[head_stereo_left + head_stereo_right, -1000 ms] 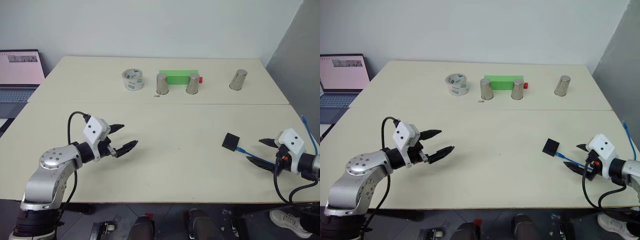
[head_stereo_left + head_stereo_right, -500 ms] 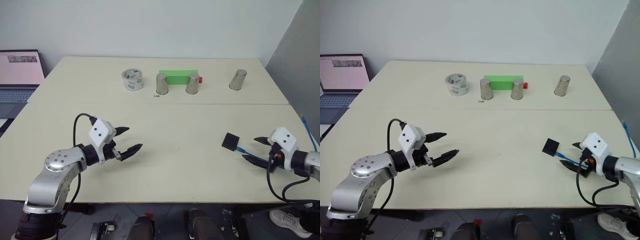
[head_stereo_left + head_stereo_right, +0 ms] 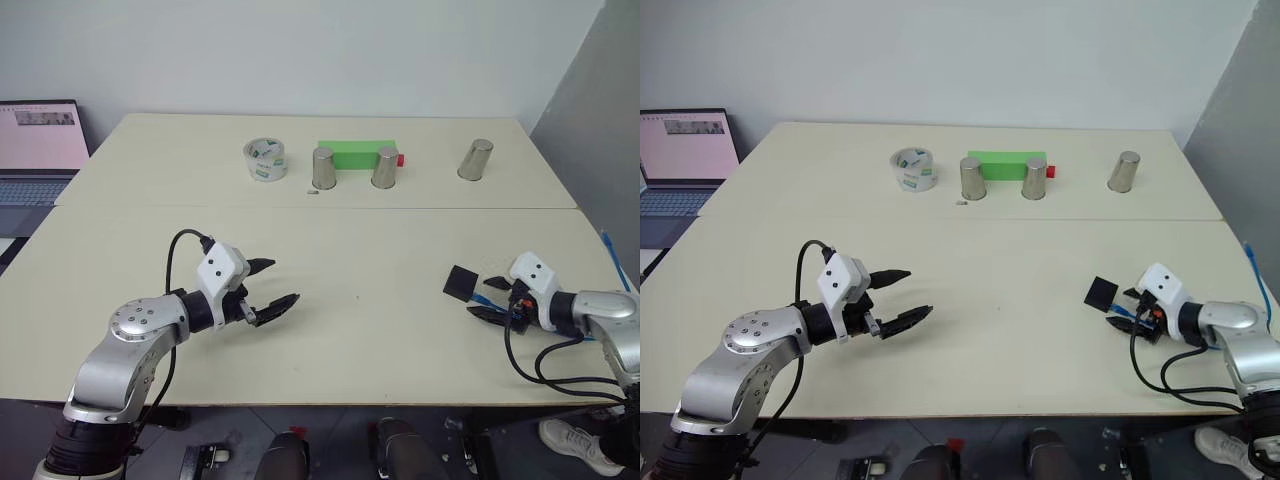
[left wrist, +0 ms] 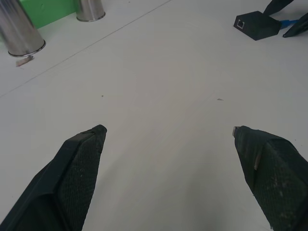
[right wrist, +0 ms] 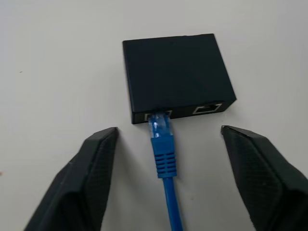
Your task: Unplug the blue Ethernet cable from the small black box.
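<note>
Tabletop [image 3: 400,250]: right pincer [image 5: 166,144] spread astride blue Ethernet cable [image 5: 163,154], its far end hidden

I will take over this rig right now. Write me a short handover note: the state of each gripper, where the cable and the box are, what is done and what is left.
Left gripper: open, holding nothing, above bare table on the left, far from the job.
Right gripper: open, its fingers on either side of the plug, not touching it.
Small black box: flat on the table's right side.
Blue Ethernet cable: plug seated in one port of the box; the port beside it is free. The cord runs back between the right fingers.
Done: right gripper lined up on the plug.
Left: close on the plug, pull it out. The box is loose, so it may slide.
</note>
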Available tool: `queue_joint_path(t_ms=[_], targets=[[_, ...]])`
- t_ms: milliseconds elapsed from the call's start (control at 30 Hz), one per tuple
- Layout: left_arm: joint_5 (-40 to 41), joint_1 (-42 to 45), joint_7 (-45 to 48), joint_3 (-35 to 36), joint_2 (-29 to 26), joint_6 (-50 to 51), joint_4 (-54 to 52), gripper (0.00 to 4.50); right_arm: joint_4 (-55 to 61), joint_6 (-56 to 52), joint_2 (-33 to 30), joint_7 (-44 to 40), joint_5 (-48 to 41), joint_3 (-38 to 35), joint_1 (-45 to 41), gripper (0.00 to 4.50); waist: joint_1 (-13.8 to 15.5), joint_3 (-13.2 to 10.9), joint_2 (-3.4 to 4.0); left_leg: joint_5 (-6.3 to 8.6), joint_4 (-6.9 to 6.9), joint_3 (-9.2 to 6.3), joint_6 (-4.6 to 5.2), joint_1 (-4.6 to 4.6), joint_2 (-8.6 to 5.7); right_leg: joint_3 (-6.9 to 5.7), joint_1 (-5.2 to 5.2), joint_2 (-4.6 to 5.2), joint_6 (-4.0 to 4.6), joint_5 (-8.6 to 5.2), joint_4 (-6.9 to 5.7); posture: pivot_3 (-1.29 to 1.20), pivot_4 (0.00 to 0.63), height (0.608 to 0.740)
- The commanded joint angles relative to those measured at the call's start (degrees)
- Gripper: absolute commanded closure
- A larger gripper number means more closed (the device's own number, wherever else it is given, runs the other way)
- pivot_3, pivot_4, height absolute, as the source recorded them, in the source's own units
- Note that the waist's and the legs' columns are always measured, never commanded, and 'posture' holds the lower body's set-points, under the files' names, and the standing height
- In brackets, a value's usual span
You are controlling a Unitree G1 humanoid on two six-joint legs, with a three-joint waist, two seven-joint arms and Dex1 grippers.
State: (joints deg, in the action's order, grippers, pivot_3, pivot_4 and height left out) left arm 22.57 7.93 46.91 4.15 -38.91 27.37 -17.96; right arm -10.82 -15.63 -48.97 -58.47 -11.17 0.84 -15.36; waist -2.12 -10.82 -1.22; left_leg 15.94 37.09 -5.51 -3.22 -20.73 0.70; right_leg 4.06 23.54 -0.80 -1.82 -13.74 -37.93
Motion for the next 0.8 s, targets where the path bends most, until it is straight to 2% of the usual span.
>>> queue_joint_path(t_ms=[33,67,333,367,467,567,667,800], targets=[[2.0,0.4,0.7,0.6,0.3,0.8,-0.7,0.00,-0.1,1.4,-1.5,-1.6,1.8,0.7,-0.9,1.99,0.0,0.0,0.00,0.00,0.00,0.00,0.00,0.00,0.00,0.00,0.00,0.00,0.00,0.00,0.00,0.00,0.150,0.740],[2.4,0.4,1.1,0.7,0.4,0.9,-0.7,0.00,0.1,1.9,-1.8,-2.1,2.2,0.9,-0.9,2.12,0.0,0.0,0.00,0.00,0.00,0.00,0.00,0.00,0.00,0.00,0.00,0.00,0.00,0.00,0.00,0.00,0.150,0.740],[1.7,1.4,2.2,-0.7,-0.3,1.1,2.7,0.00,5.4,7.2,-4.0,-4.3,7.0,4.2,-3.2,4.10,0.0,0.0,0.01,0.00,0.00,-0.01,0.00,0.00,0.00,-0.01,0.01,0.00,-0.01,0.00,0.00,0.00,0.150,0.740],[2.2,1.7,2.4,-0.6,-0.1,1.5,3.1,0.00,6.0,8.9,-4.0,-4.1,8.1,4.7,-4.0,4.21,-0.1,0.0,0.01,0.00,0.00,0.00,0.00,0.00,0.00,-0.01,0.01,0.00,-0.01,0.00,-0.01,0.00,0.150,0.740],[8.5,4.1,2.0,1.4,2.6,6.4,3.5,0.00,8.2,12.6,-1.8,-3.0,9.1,5.5,-7.8,4.25,-0.4,0.0,0.03,0.00,0.01,0.00,0.00,-0.01,0.00,0.00,0.03,0.00,-0.01,0.01,-0.02,0.00,0.150,0.740],[23.9,7.5,1.0,6.1,5.9,19.2,2.1,0.00,8.9,20.5,2.0,-0.6,11.8,7.8,-12.7,4.25,-0.7,0.0,0.01,0.00,0.04,-0.03,0.00,-0.03,0.00,-0.04,0.03,0.00,-0.04,0.02,-0.04,0.00,0.150,0.740],[32.5,8.9,0.8,7.6,6.4,26.5,1.5,0.00,7.8,29.3,4.2,0.6,15.4,10.6,-15.6,4.25,-1.0,0.0,0.02,0.00,0.01,-0.13,0.00,-0.05,0.01,-0.10,0.03,0.00,-0.04,0.02,-0.04,0.00,0.150,0.740],[36.3,9.5,0.3,6.7,6.6,30.4,1.8,0.00,6.6,38.6,6.7,1.6,18.6,13.8,-18.2,4.25,-0.9,0.0,0.02,0.00,-0.01,-0.15,-0.01,-0.06,0.00,-0.11,0.03,0.01,0.00,0.00,-0.02,0.00,0.150,0.740]])
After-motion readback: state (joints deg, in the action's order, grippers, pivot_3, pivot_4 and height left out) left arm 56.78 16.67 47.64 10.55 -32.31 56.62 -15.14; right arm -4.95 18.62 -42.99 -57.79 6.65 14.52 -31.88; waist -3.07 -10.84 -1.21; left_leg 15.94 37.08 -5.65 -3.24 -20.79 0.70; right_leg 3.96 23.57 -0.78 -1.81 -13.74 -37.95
